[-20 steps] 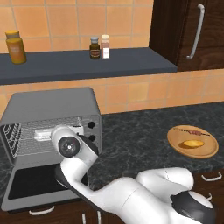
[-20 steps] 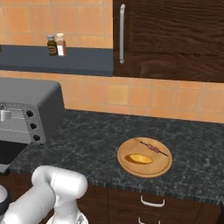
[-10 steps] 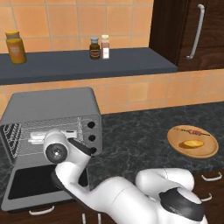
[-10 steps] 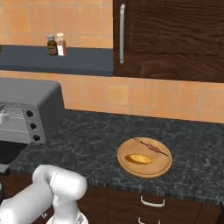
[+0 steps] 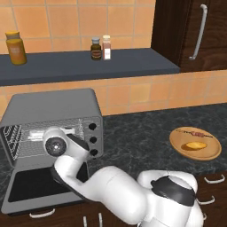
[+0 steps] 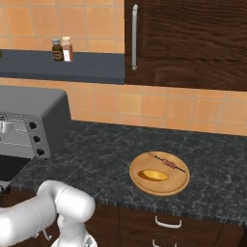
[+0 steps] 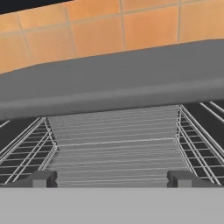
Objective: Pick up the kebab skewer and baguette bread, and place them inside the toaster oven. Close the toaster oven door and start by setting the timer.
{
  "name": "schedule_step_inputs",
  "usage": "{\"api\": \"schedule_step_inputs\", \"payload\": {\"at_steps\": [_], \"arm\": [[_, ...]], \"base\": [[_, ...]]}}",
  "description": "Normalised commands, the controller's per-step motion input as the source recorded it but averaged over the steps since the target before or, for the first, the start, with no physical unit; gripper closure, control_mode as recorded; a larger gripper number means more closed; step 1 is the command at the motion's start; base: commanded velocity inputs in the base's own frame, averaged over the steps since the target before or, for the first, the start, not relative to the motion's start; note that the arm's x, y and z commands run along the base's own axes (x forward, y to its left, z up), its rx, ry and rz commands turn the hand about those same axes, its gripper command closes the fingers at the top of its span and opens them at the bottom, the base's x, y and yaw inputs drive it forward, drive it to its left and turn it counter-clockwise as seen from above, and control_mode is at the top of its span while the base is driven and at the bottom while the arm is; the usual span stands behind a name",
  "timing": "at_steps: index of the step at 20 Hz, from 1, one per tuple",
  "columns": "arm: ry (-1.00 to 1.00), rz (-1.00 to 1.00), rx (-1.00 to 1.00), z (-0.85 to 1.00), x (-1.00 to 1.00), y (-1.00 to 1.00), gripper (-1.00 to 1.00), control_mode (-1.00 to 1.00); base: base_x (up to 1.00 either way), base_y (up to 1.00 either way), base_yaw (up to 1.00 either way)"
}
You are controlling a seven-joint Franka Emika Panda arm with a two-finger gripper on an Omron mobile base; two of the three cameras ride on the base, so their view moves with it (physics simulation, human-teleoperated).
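Note:
The grey toaster oven (image 5: 53, 106) stands at the counter's left with its door (image 5: 40, 188) dropped flat in front. My hand (image 5: 55, 144) hangs before the opening, facing in. In the hand view my gripper (image 7: 111, 179) is open with nothing between its fingertips (image 7: 39, 178), looking at the bare wire rack (image 7: 113, 148) under the oven's top (image 7: 113, 78). Far to the right, a round wooden plate (image 5: 208, 153) (image 6: 181, 185) holds the golden baguette bread (image 5: 195, 146) (image 6: 152, 174) and, behind it, the thin kebab skewer (image 5: 195, 133) (image 6: 166, 162).
Three black knobs (image 5: 93, 139) (image 6: 36, 139) run down the oven's right panel. Dark granite counter (image 5: 142, 133) stretches between oven and plate. A shelf (image 5: 88, 66) above carries an orange jar (image 5: 15, 48) and two small bottles (image 5: 101, 48). A dark cabinet (image 5: 199, 31) hangs at the right.
My hand has shifted left across the oven's front and now sits before the opening. Plate, bread and skewer have not moved.

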Motion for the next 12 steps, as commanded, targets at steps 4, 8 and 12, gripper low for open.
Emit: {"api": "schedule_step_inputs", "payload": {"at_steps": [4,8,12], "arm": [[0.08,0.02,0.00,-0.39,0.30,0.00,-1.00,-1.00],[0.10,0.00,0.00,-0.14,0.25,0.22,-1.00,-1.00],[0.06,0.00,0.00,-0.05,0.36,0.17,-1.00,-1.00]], "base": [[0.00,0.00,0.00],[0.00,0.00,0.00],[0.00,0.00,0.00]]}}
